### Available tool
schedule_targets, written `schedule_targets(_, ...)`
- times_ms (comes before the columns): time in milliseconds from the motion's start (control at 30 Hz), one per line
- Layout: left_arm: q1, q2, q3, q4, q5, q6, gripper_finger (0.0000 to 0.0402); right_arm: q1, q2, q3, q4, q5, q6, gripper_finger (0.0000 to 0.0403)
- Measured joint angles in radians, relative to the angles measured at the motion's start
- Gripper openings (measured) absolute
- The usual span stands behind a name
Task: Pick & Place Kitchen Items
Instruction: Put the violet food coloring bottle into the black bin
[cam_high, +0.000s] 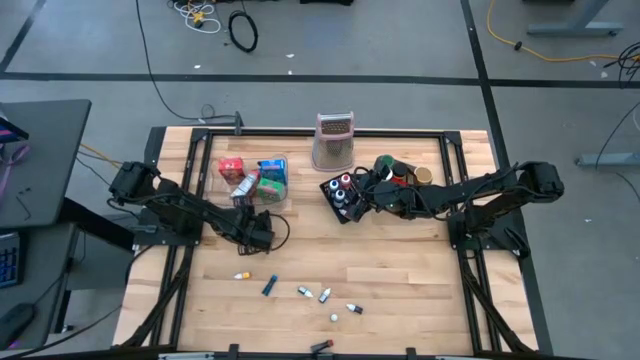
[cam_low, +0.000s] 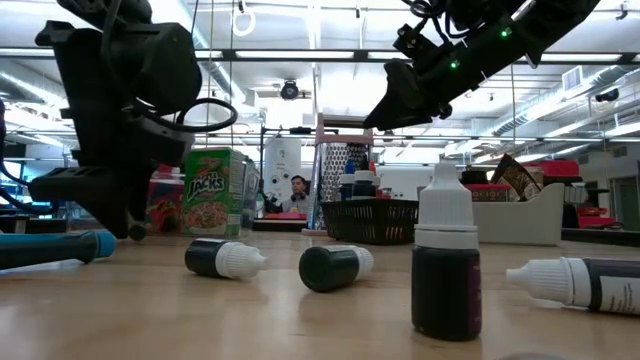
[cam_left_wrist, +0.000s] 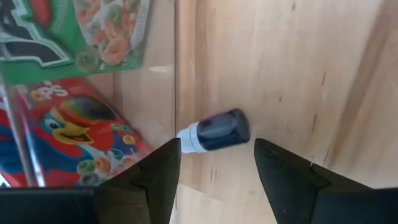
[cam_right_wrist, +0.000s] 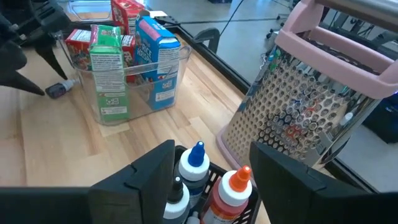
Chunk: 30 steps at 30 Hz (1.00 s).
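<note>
A small dark vial with a white cap (cam_left_wrist: 214, 130) lies on its side on the wooden table, just off the clear tray (cam_high: 256, 181) that holds small cereal boxes (cam_right_wrist: 106, 59). My left gripper (cam_left_wrist: 217, 149) hangs open over the vial, tilted down, one finger on either side and clear of it. My right gripper (cam_right_wrist: 212, 149) stands open above the black mesh basket (cam_high: 343, 195), where a blue-capped bottle (cam_right_wrist: 196, 155) and an orange-capped bottle (cam_right_wrist: 239, 177) stand upright. Several more vials (cam_high: 325, 295) lie loose toward the near edge.
A pink-framed metal grater (cam_high: 333, 140) stands upright at the far middle, close behind the basket. A grey bin (cam_high: 400, 172) with cans sits to the basket's right. A blue pen-like item (cam_high: 270, 286) lies among the near vials. Bare wood lies between the tray and the near vials.
</note>
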Motion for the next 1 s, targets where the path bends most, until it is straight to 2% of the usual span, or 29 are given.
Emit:
schedule_targets(133, 0.0, 0.0, 0.0, 0.0, -0.045, 0.083, 0.0213, 0.0, 0.0, 0.0, 0.0, 0.0, -0.001, 0.0221)
schedule_targets(267, 0.015, 0.0, 0.0, 0.001, -0.103, 0.251, 0.0213, 0.0, 0.0, 0.0, 0.0, 0.001, -0.001, 0.0221)
schedule_targets(533, 0.099, 0.0, 0.0, 0.063, -0.039, 0.56, 0.0213, 0.0, 0.0, 0.0, 0.0, 0.001, -0.002, 0.0221)
schedule_targets(700, 0.171, -0.003, 0.001, 0.115, 0.072, 0.566, 0.0213, 0.0, 0.0, 0.0, -0.001, 0.001, -0.002, 0.0221)
schedule_targets(900, 0.22, -0.004, 0.003, 0.116, 0.13, 0.557, 0.021, 0.0, 0.0, 0.0, -0.001, 0.001, -0.008, 0.0221)
schedule_targets(1000, 0.23, -0.004, 0.003, 0.116, 0.156, 0.55, 0.0195, 0.0, 0.0, 0.0, -0.001, 0.001, -0.008, 0.0221)
